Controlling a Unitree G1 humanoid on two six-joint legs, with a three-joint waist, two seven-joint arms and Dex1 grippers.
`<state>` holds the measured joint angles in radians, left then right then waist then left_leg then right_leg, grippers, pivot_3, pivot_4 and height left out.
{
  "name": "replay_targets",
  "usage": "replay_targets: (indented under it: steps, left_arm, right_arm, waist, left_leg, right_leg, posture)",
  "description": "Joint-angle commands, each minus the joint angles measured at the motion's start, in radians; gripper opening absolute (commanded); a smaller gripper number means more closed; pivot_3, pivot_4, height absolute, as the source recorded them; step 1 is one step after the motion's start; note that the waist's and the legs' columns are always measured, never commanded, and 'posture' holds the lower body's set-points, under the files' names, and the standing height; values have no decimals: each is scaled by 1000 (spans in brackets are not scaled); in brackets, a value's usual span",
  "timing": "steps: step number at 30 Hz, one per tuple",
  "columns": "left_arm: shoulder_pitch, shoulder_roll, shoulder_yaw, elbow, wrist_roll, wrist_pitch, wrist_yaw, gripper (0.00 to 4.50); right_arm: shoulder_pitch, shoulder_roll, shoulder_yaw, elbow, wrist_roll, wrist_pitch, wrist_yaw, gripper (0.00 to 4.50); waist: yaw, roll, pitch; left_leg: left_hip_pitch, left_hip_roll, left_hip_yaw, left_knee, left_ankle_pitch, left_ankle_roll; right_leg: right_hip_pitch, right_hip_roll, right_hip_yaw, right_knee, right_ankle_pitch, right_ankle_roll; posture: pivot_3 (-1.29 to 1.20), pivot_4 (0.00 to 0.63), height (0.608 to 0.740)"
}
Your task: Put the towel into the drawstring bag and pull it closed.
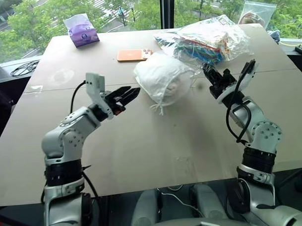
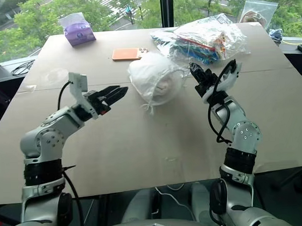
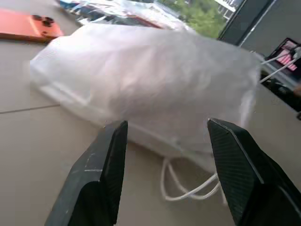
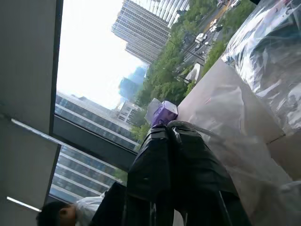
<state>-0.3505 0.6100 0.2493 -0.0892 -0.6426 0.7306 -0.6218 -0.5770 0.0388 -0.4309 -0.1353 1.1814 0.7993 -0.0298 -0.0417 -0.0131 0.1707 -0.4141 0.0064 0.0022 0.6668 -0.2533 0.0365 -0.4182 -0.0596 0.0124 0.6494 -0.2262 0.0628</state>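
Tabletop [image 1: 142,143]: open drawstring bag [image 1: 162,78], rounded towel [image 1: 176,85] bulging inside.

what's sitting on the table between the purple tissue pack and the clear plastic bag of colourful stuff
An orange phone lies between the tissue pack and the plastic bag, seen in both eye views.

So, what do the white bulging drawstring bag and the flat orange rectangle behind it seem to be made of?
The white bulging drawstring bag looks like thin, matte, slightly see-through fabric: it creases softly and something rounded shows faintly through it. Its cords seem to be thin white string. The flat orange rectangle looks like a phone with a smooth, hard back, probably plastic or glass; small camera lenses sit at one corner.
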Motion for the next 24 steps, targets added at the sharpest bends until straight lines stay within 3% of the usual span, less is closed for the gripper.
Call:
replay_targets:
  steps: [1,8,17,20,22,23,24]
  left_arm:
    - [92,80,-97,36,163,-161,-96,2717]
    - [6,-58,-301,89,289,-345,-166,2717]
    - [-235,-221,-364,454,390,-517,-201,2717]
    - [-242,-232,-362,486,387,-534,-244,1461]
    - [-229,-224,-353,479,388,-532,-249,390]
    - [-220,-218,-344,470,388,-535,-246,33]
    - [-212,-214,-336,461,386,-538,-243,33]
  right_arm:
    - [-39,-11,-4,-14,44,-43,-14,0]
    - [-74,-14,21,8,63,-69,-26,0]
    - [-87,-20,34,-2,81,-106,-48,0]
    - [-81,-24,37,-15,83,-117,-55,0]
    - [-69,-30,36,-30,86,-122,-63,0]
    - [-63,-34,32,-36,89,-125,-67,0]
    - [-57,-38,30,-42,91,-128,-72,0]
  waist:
    - [3,1,0]
    - [34,1,1]
    - [16,1,1]
    - [6,1,1]
    - [4,1,1]
    - [4,1,1]
    - [4,1,1]
  left_leg:
    - [0,0,1,0,0,0]
    - [-1,-1,0,2,0,0]
    - [0,-2,1,2,0,0]
    - [-1,-1,2,2,0,0]
    - [-1,-1,3,2,0,0]
    - [-2,0,3,2,0,0]
    - [-1,0,3,2,0,1]
  right_leg:
    - [0,-1,1,0,0,0]
    - [2,-4,-1,-1,0,0]
    - [0,-2,0,3,0,0]
    - [-1,-2,0,3,0,0]
    - [-1,-2,1,3,0,0]
    - [-1,-2,1,3,0,0]
    - [-1,-3,1,3,0,0]
  posture:
    - [0,150,740]
    - [0,150,740]
    - [0,150,740]
    - [0,150,740]
    - [0,150,740]
    - [0,150,740]
    - [0,150,740]
